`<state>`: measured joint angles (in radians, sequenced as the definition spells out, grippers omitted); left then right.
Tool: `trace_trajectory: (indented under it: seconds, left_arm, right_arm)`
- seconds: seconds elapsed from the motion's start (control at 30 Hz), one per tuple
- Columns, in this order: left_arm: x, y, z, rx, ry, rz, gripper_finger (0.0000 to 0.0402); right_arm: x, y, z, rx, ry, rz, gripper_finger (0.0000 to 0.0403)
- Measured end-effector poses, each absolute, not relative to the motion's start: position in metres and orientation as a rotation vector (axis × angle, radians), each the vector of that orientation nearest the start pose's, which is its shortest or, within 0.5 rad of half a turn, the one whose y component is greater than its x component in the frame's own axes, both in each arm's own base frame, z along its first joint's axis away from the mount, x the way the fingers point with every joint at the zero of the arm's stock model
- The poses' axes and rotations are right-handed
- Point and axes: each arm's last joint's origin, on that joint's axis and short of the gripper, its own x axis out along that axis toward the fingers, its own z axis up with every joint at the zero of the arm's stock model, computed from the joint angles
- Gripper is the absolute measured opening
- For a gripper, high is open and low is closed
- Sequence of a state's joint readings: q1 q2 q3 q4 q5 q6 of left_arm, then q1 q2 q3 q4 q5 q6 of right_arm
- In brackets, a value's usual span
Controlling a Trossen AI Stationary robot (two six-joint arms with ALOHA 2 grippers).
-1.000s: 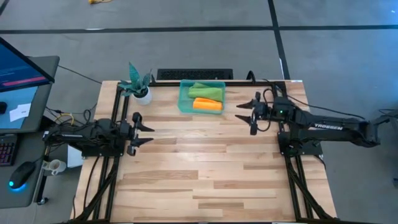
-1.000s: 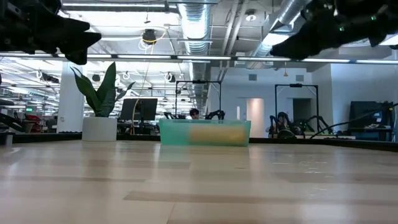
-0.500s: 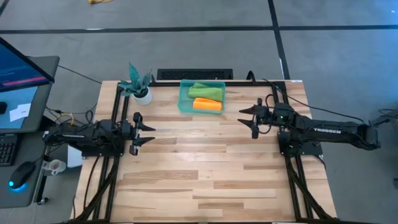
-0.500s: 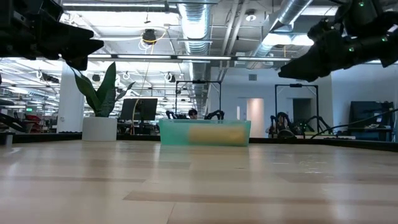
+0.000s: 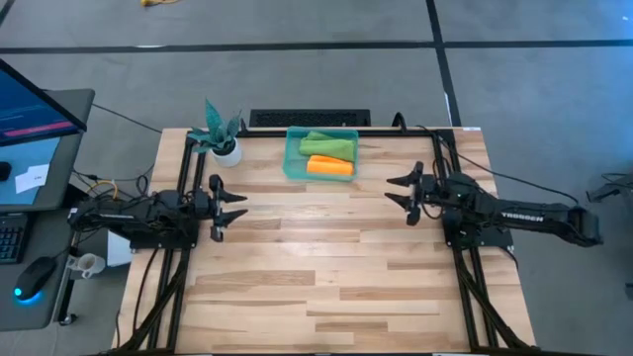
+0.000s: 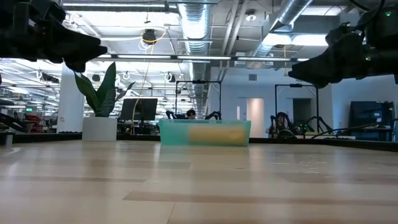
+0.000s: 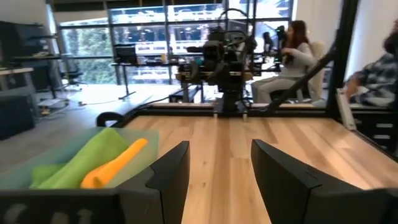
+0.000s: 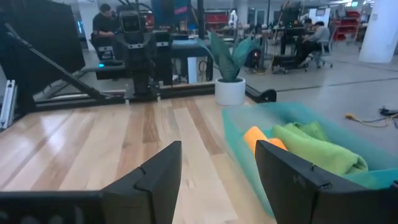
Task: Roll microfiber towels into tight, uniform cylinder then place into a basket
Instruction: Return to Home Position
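Note:
The teal bin [image 5: 289, 166] stands at the table's far middle. In it lie a rolled lime green towel [image 5: 326, 145] and, on its near side, a rolled orange-yellow towel [image 5: 329, 166]. Both also show in the left wrist view [image 7: 87, 163] and in the right wrist view [image 8: 311, 149]. My left gripper [image 5: 233, 210] is open and empty above the table's left part. My right gripper [image 5: 401, 189] is open and empty above the right part, to the right of the bin.
A small white pot with a teal plant [image 5: 226, 148] stands at the table's far left corner. A keyboard [image 5: 309, 118] lies just beyond the far edge. Bare wood [image 5: 316, 267] lies between and in front of the arms. People sit in the room behind.
My right gripper has drawn back from the bin toward the table's right and near edges and has come down a little, staying open. My left gripper has shifted slightly toward the table's middle. The towels lie still in the bin.

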<state>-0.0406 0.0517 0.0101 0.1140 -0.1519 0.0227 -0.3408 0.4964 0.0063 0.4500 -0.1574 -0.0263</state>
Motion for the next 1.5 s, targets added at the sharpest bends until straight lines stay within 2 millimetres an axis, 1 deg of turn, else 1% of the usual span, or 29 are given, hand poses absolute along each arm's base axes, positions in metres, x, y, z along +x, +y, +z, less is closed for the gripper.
trace_trajectory:
  seconds: [0.13,0.3,0.6,0.7,0.83,0.97,1.23,1.4,1.5]
  left_arm:
    - [0.1,0.001,0.174,0.035,-0.067,0.151,0.0164]
    - [0.1,0.001,0.169,0.054,-0.02,0.152,0.0164]
    - [0.1,0.001,0.168,0.054,-0.013,0.151,0.0164]
    - [0.1,0.001,0.168,0.055,-0.013,0.151,0.0164]
    - [0.1,0.001,0.168,0.055,-0.012,0.151,0.0164]
    - [0.1,0.001,0.168,0.055,-0.012,0.151,0.0164]
    - [0.1,0.001,0.168,0.055,-0.011,0.151,0.0164]
    - [0.1,0.001,0.168,0.043,-0.012,0.151,0.0164]
    - [0.1,0.001,0.168,0.075,-0.009,0.151,0.0164]
  right_arm:
    - [0.119,-0.038,0.164,-0.023,0.039,-0.186,0.0226]
    - [0.11,-0.04,0.169,-0.055,-0.001,-0.232,0.0226]
    - [0.095,-0.042,0.159,0.001,0.077,-0.302,0.0226]
    - [0.095,-0.04,0.161,-0.001,0.057,-0.283,0.0226]
    - [0.098,-0.037,0.159,0.004,0.077,-0.252,0.0226]
    - [0.1,-0.036,0.156,0.049,0.111,-0.238,0.0226]
    - [0.101,-0.04,0.151,0.038,0.171,-0.299,0.0226]
    - [0.1,-0.043,0.152,0.035,0.155,-0.328,0.0226]
    - [0.099,-0.044,0.154,0.035,0.142,-0.346,0.0226]
